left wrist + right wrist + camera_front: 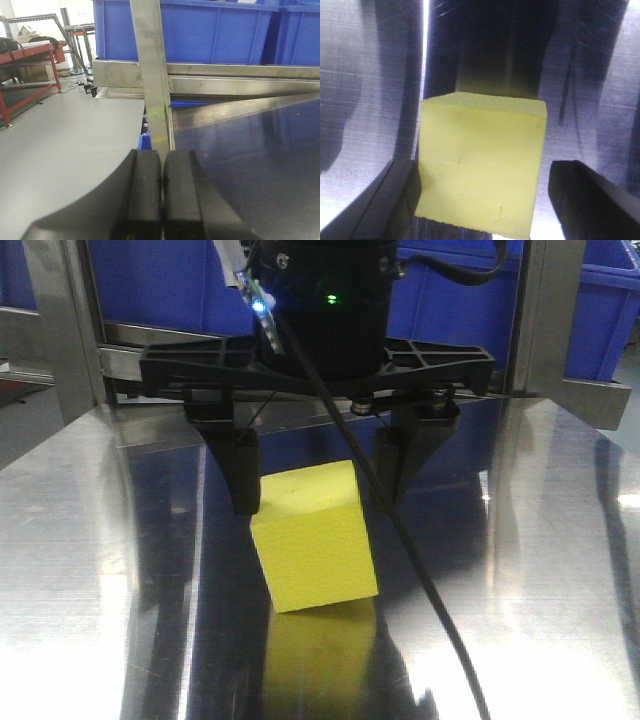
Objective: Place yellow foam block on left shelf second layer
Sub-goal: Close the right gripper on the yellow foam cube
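The yellow foam block (pixel 315 540) sits slightly turned on the shiny steel shelf surface (pixel 560 570), with its reflection below it. My right gripper (pixel 318 490) hangs over it from behind, its black fingers on either side. Seen from the right wrist, the block (pixel 480 165) fills the space between the jaws of the right gripper (pixel 485 175), which is open. One finger (pixel 400 195) is right against the block's side and the other (pixel 580 195) stands clear of it. My left gripper (pixel 162 160) is shut with nothing in it, beside a steel shelf post (pixel 152 75).
Blue plastic bins (pixel 570 300) stand behind the shelf uprights (pixel 60 330). A black cable (pixel 420 580) crosses the surface beside the block. The left wrist view shows blue bins (pixel 215 30) on a steel rail, grey floor (pixel 60 130) and a red frame (pixel 30 55).
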`<act>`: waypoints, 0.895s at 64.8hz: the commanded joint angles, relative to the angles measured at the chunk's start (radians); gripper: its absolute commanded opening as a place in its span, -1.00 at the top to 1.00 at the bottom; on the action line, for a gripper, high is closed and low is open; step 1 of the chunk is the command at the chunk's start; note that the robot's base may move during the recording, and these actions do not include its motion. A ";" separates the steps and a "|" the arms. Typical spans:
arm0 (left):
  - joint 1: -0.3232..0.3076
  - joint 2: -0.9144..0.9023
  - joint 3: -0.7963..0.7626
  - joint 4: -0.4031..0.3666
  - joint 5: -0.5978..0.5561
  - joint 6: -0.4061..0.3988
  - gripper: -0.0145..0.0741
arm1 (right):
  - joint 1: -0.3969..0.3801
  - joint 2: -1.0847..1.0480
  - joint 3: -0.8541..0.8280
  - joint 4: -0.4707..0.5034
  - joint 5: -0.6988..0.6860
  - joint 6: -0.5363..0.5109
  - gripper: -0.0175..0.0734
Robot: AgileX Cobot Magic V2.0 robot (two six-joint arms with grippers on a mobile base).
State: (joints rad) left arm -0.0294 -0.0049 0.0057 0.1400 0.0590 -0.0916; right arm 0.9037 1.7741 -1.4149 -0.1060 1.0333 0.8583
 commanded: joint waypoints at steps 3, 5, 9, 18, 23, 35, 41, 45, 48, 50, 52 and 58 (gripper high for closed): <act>0.003 -0.021 0.023 -0.006 -0.081 -0.005 0.36 | -0.002 -0.045 -0.032 -0.019 -0.018 0.001 -0.78; 0.003 -0.021 0.023 -0.006 -0.081 -0.005 0.36 | -0.002 -0.045 -0.032 -0.020 -0.020 0.001 -0.78; 0.003 -0.021 0.023 -0.006 -0.081 -0.005 0.36 | -0.002 -0.045 -0.033 -0.020 -0.022 0.001 -0.78; 0.003 -0.021 0.023 -0.006 -0.081 -0.005 0.36 | -0.002 -0.045 -0.041 -0.020 -0.022 0.001 -0.78; 0.003 -0.021 0.023 -0.006 -0.081 -0.005 0.36 | -0.002 -0.045 -0.049 -0.023 -0.019 0.001 -0.78; 0.003 -0.021 0.023 -0.006 -0.081 -0.005 0.36 | -0.002 -0.045 -0.051 -0.032 -0.011 0.001 -0.78; 0.003 -0.021 0.023 -0.006 -0.081 -0.005 0.36 | -0.002 -0.045 -0.051 -0.037 -0.010 0.001 -0.78; 0.003 -0.021 0.023 -0.006 -0.081 -0.005 0.36 | -0.002 -0.045 -0.050 -0.038 -0.009 0.001 -0.78; 0.003 -0.021 0.023 -0.006 -0.081 -0.005 0.36 | -0.002 -0.045 -0.050 -0.038 -0.009 0.001 -0.78; 0.003 -0.021 0.023 -0.006 -0.081 -0.005 0.36 | -0.002 -0.043 -0.050 -0.038 -0.009 0.001 -0.78; 0.003 -0.021 0.023 -0.006 -0.081 -0.005 0.36 | -0.002 -0.040 -0.050 -0.038 -0.009 0.001 -0.78; 0.003 -0.021 0.023 -0.006 -0.081 -0.005 0.36 | -0.002 -0.029 -0.050 -0.039 -0.002 0.001 -0.78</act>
State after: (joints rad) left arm -0.0294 -0.0049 0.0057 0.1400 0.0590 -0.0916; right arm 0.9037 1.7816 -1.4325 -0.1198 1.0348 0.8583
